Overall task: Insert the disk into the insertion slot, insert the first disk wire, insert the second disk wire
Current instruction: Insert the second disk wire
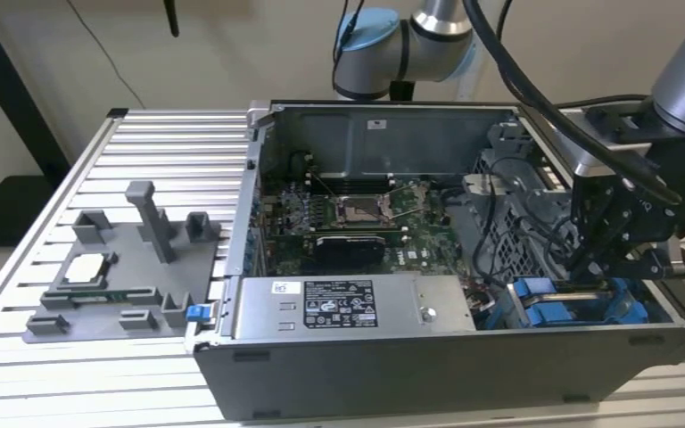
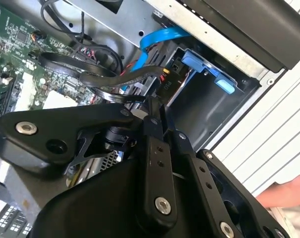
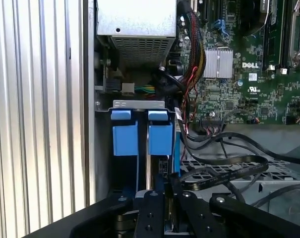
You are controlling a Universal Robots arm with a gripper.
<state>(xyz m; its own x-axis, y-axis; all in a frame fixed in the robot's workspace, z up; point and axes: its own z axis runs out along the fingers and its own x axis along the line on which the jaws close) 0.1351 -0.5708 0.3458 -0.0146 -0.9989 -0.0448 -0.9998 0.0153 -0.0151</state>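
Green motherboard [image 1: 355, 218] sits in the open case [image 1: 438, 357], grey power-supply box [image 1: 342, 308] up front. Grey fixture tray [image 1: 117, 276] sits outside on the slatted table [image 1: 33, 392].

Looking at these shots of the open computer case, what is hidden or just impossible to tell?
- Insertion slot depth: shadowed in the first wrist view.
- Blue cable ends: behind black wires, second wrist view.

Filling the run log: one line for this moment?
gripper: down inside computer case | at insertion slot | cables beside it
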